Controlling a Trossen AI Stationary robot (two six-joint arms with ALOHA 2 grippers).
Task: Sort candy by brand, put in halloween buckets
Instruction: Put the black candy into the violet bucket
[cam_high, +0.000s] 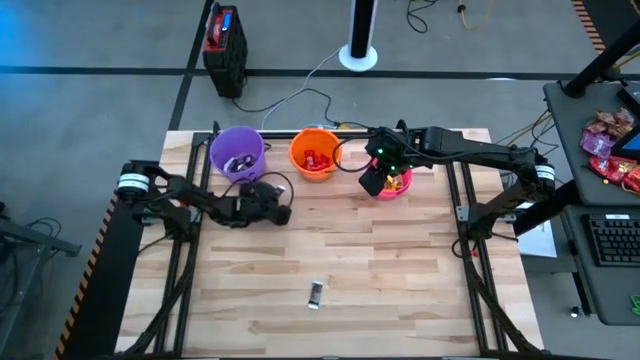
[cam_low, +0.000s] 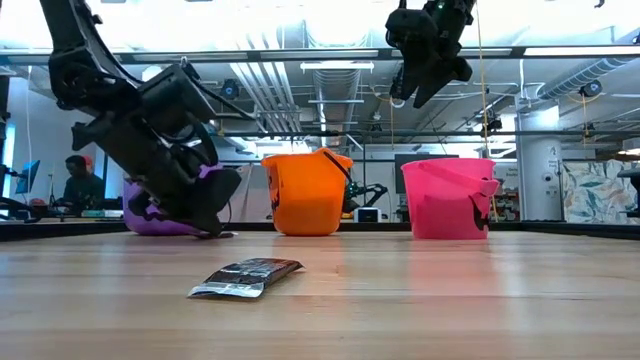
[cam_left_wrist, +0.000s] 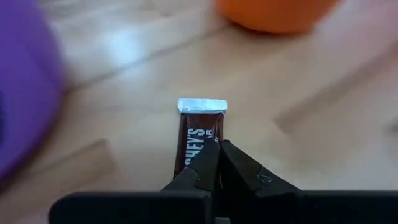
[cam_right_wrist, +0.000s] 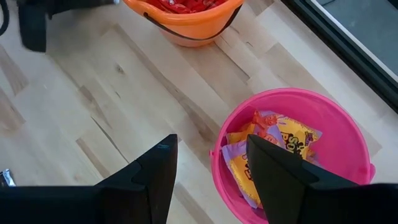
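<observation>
One candy on table (cam_high: 400, 300) front, left tool (cam_left_wrist: 217, 146) pinching dark bar (cam_left_wrist: 194, 140) — right tool (cam_right_wrist: 208, 171) agape above pink bucket (cam_right_wrist: 348, 124)

Overhead looks straight down; low camera level across table (cam_low: 420, 300); wrist cameras close.

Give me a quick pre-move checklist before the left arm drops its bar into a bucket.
1. Left pincer shut on the dark brown bar: ok.
2. Purple bucket upright beside the left pincer: ok.
3. Bar lifted clear of the table: cannot tell.
4. Right pincer open and empty above the pink bucket, away from the left arm: ok.
5. Table cleared of candy: not ok; one dark wrapped piece lies near the front.
</observation>
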